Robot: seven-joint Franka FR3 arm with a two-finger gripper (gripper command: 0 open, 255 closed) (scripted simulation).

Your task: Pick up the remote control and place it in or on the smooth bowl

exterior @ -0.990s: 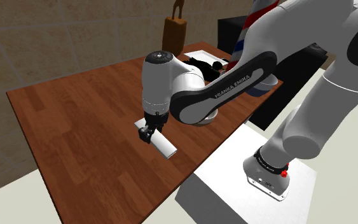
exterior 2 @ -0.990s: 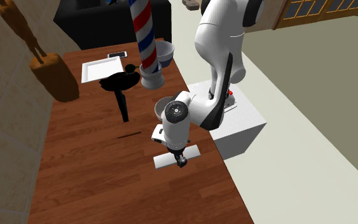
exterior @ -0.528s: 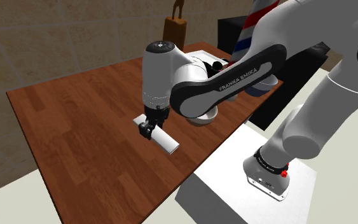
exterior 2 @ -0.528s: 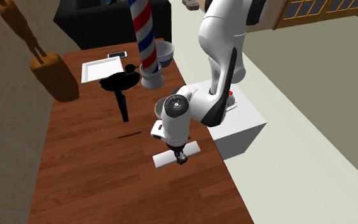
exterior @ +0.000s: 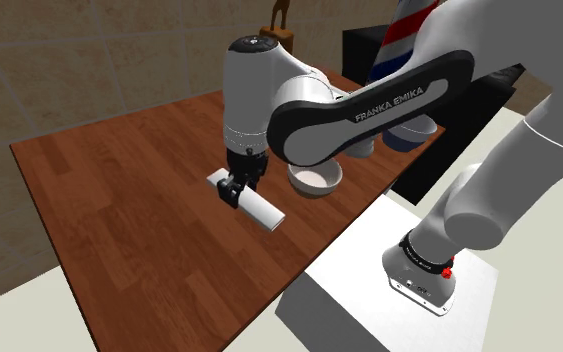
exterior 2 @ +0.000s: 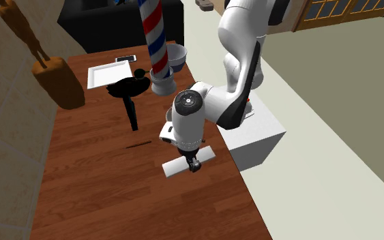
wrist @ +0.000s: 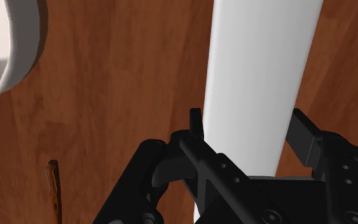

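Note:
The remote control is a plain white bar, held level a little above the wooden table. My black gripper is shut on it near its middle, pointing straight down. In the second exterior view the remote hangs over the table, short of the edge nearest the stand, with the gripper clasping it. The wrist view has the remote running away from the gripper, a finger pressed on each side. A white bowl sits on the table just beyond the remote, toward the stand; its rim curves past beside the gripper.
A second, greyish bowl stands by a red, white and blue striped pole at the table's far end. Near them are a white tray, a black stand-like object and a brown wooden figure. A thin brown stick lies on the table.
The gripper has closed fully on the remote and risen with it, drifting slightly toward the white bowl. The arm's elbow has lifted, uncovering that bowl in the shoulder view.

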